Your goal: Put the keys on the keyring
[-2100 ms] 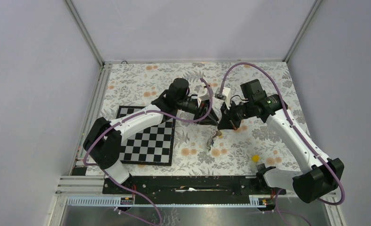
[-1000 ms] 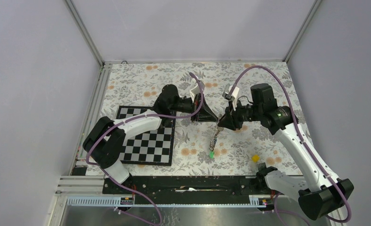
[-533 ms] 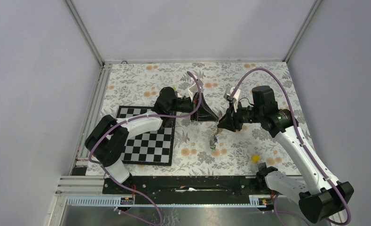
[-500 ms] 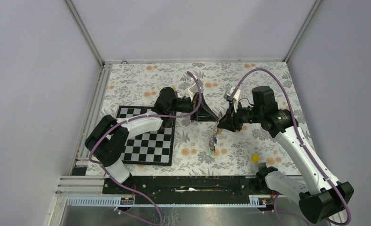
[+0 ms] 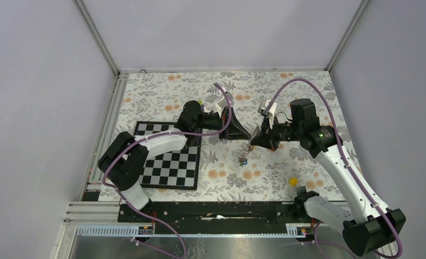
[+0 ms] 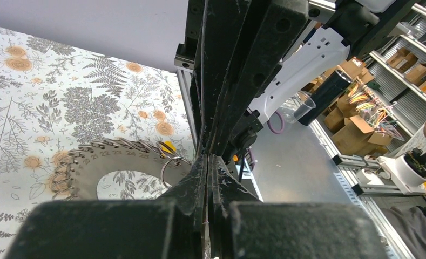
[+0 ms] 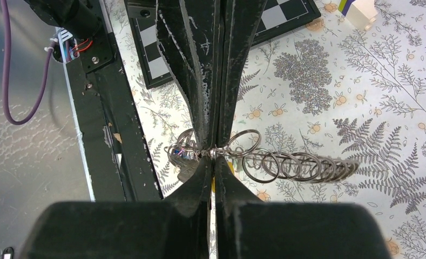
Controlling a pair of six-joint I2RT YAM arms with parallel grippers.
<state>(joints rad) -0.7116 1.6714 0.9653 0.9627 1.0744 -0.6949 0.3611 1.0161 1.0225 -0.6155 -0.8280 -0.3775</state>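
Observation:
The keyring (image 5: 247, 145), a flat grey loop edged with many small split rings, hangs between my two grippers above the mat. In the left wrist view it (image 6: 78, 172) runs in behind my left gripper (image 6: 208, 157), which is shut on its rim. My right gripper (image 7: 215, 154) is shut on the other side, with the row of small rings (image 7: 297, 164) to its right. A bunch of keys (image 7: 186, 157), one with a blue head (image 5: 243, 160), dangles under the loop. A small yellow block (image 5: 293, 182) lies alone on the mat at the near right.
A black-and-white chessboard (image 5: 170, 162) lies left of the grippers, under the left arm. A white block (image 7: 362, 13) sits on the mat beyond it. The black base rail (image 5: 216, 208) runs along the near edge.
The left gripper has closed on the keyring, the right has stayed pinched on it, and both have shifted slightly. The hanging bunch, which reached lower with a green head showing, now hangs shorter and closer under the loop.

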